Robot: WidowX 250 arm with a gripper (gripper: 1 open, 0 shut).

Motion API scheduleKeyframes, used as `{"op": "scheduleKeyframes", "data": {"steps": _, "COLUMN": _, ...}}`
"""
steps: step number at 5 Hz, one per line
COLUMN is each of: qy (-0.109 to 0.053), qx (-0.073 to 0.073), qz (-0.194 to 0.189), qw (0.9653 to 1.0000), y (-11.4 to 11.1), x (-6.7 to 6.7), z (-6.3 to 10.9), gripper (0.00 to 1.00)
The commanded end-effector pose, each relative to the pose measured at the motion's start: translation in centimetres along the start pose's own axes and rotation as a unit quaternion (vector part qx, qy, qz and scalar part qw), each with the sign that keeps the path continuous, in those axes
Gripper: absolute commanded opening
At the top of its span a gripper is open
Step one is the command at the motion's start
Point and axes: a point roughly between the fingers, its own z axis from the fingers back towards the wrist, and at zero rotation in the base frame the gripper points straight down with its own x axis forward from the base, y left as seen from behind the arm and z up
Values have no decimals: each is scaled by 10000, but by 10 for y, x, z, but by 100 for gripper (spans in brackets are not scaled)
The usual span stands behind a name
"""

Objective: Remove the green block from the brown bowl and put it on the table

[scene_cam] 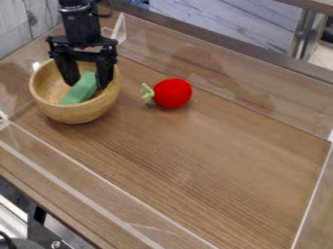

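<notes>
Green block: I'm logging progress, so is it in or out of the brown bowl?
In. The green block lies inside the brown bowl, between the open gripper fingers.

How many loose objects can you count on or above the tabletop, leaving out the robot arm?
3: the brown bowl at left, the green block lying inside it, and a red fruit toy right of the bowl. None seem hidden.
</notes>
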Motion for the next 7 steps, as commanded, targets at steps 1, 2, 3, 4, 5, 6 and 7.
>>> {"op": "scheduleKeyframes", "data": {"steps": 1, "qy": -321, "qx": 52, "qz": 151, "qw": 9994, "y": 8, "x": 14, "z": 13, "gripper": 100}}
{"op": "scheduleKeyframes", "data": {"steps": 2, "qy": -346, "qx": 23, "qz": 230, "qw": 9991, "y": 11, "x": 20, "z": 10, "gripper": 100}}
{"op": "scheduleKeyframes", "data": {"steps": 3, "qy": -367, "qx": -12, "qz": 310, "qw": 9988, "y": 14, "x": 24, "z": 9, "gripper": 100}}
{"op": "scheduleKeyframes", "data": {"steps": 4, "qy": -383, "qx": -34, "qz": 388, "qw": 9985, "y": 16, "x": 28, "z": 7, "gripper": 100}}
{"op": "scheduleKeyframes", "data": {"steps": 5, "qy": -390, "qx": -49, "qz": 464, "qw": 9981, "y": 18, "x": 31, "z": 5, "gripper": 100}}
{"op": "scheduleKeyframes", "data": {"steps": 6, "qy": -392, "qx": -64, "qz": 541, "qw": 9977, "y": 19, "x": 33, "z": 3, "gripper": 100}}
{"op": "scheduleKeyframes", "data": {"steps": 7, "qy": -390, "qx": -77, "qz": 631, "qw": 9972, "y": 19, "x": 37, "z": 1, "gripper": 100}}
